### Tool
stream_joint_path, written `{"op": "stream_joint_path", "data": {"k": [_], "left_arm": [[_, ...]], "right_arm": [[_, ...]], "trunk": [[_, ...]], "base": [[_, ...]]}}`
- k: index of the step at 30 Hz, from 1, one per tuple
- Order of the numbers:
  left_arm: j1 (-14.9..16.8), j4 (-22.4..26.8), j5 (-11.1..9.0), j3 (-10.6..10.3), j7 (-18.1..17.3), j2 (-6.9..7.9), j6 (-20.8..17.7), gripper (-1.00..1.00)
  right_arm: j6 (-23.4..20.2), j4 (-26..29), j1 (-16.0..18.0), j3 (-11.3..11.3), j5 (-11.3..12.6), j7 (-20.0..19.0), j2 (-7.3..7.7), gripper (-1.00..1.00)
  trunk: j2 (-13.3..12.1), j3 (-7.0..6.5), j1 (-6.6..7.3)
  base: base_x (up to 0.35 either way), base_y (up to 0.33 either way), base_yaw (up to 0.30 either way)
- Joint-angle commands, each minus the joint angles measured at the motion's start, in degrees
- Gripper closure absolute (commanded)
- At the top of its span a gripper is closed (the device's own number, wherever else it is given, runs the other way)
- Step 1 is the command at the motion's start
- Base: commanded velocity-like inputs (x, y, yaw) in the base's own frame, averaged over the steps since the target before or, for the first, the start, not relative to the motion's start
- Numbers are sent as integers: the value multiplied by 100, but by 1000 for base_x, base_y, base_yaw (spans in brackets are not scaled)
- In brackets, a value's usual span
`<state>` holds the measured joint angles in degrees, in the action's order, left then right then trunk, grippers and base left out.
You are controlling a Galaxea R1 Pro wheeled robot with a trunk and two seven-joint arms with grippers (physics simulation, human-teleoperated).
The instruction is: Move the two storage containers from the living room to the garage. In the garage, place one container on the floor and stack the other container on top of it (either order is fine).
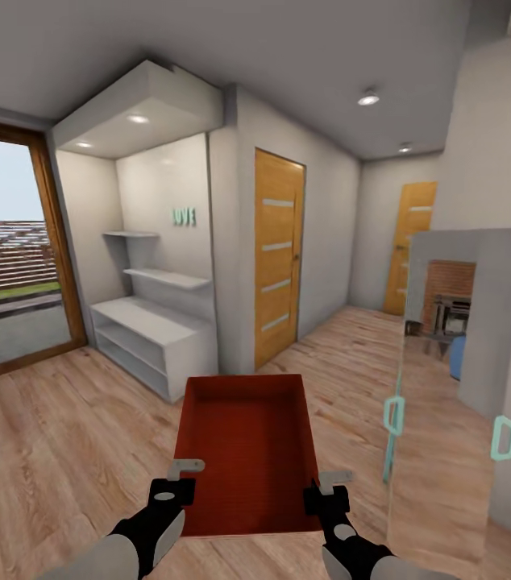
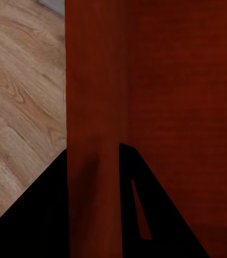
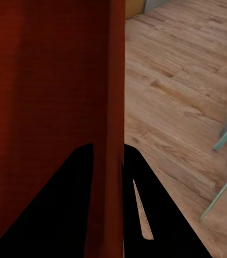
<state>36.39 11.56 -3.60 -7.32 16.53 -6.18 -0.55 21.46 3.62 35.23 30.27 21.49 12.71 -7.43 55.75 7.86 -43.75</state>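
Now the left gripper and right gripper each pinch a side wall of the storage container, held well short of the striped wooden door

Pale wood-plank floor stretches ahead of me through the room and into the hallway. Directly on it, by the far wall, stands a low white shelf unit. To my right, a mirror rises from the planks.

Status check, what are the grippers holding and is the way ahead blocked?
Left gripper and right gripper each clamp a side wall of the storage container. Mirror close right; wooden door ahead shut.
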Motion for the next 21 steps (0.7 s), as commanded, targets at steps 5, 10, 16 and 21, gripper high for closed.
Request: {"op": "stream_joint_path", "data": {"k": [5,10,16,21], "left_arm": [[8,70,-302,161,-62,-15,-13,100],[8,68,-300,161,-62,-19,-14,100],[8,71,-303,162,-62,-23,-12,100],[8,72,-301,161,-62,-22,-14,100]], "right_arm": [[-11,-2,2,76,-5,-37,-3,100],[-11,-1,2,76,-8,-38,-4,100],[-11,-2,2,76,-7,-36,-4,100],[-11,-2,2,76,-6,-34,-4,100]], "trunk": [[6,9,-4],[6,9,-4],[6,9,-4],[6,9,-4]], "base": [[321,78,-257],[321,100,-258],[321,104,-258],[321,104,-258]]}}
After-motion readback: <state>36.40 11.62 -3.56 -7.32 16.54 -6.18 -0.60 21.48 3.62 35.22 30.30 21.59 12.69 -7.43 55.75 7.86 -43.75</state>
